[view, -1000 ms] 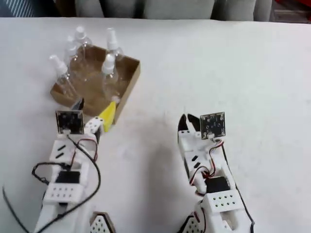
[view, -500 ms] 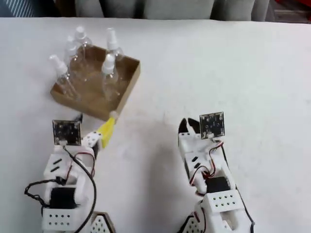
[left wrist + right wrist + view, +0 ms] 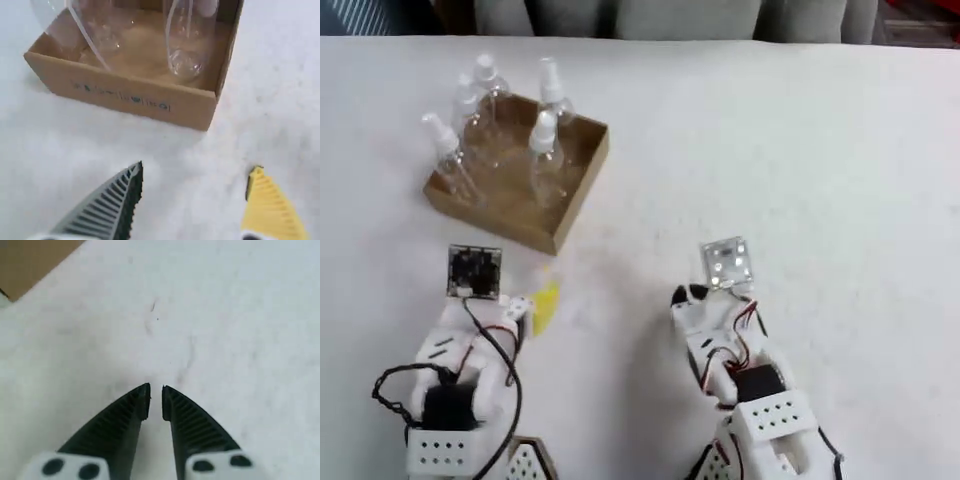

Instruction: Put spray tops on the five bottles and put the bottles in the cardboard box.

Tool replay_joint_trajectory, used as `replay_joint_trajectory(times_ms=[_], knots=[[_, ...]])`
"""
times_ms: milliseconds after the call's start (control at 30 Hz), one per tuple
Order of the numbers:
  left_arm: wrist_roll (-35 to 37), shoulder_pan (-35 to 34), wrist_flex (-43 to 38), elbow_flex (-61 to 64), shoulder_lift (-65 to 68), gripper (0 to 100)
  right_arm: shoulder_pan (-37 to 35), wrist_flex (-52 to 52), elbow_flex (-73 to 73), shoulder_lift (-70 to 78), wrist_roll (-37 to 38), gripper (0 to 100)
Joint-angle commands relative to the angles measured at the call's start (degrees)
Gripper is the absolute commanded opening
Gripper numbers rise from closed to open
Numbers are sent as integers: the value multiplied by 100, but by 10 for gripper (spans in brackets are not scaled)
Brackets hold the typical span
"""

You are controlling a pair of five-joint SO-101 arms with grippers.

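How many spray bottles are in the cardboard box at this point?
5, all upright in the cardboard box with tops on: far bottle, far-left bottle, far-right bottle, near-left bottle, near-right bottle. None seems hidden.

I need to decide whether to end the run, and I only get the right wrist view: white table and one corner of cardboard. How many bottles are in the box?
Observer: Five bottles stand upright in the cardboard box, seen from the high view.
Operator: Do they all have tops on?
Observer: Yes, each one carries a white spray top.
Operator: And where is the left arm?
Observer: The left gripper hangs over bare table just short of the box's near wall, its jaws open and holding nothing.
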Motion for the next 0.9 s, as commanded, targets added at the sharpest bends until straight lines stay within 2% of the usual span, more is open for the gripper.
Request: replay_joint_trajectory(times_ms=[0,100,267,400,533,867], knots=[[-431,-57,536,-35,-57,316,-48,119,44,-75,-44,20],[-457,-75,580,-35,-48,279,-48,154,53,-163,-35,20],[-466,-66,527,-35,-48,20,-40,470,70,-435,-9,20],[-440,-75,536,-35,-48,63,-31,822,70,-690,-9,20],[-431,-31,686,-35,-75,19,-40,1130,70,-901,-9,20],[-440,-31,1380,-35,-75,22,-40,1763,70,-1349,-18,20]])
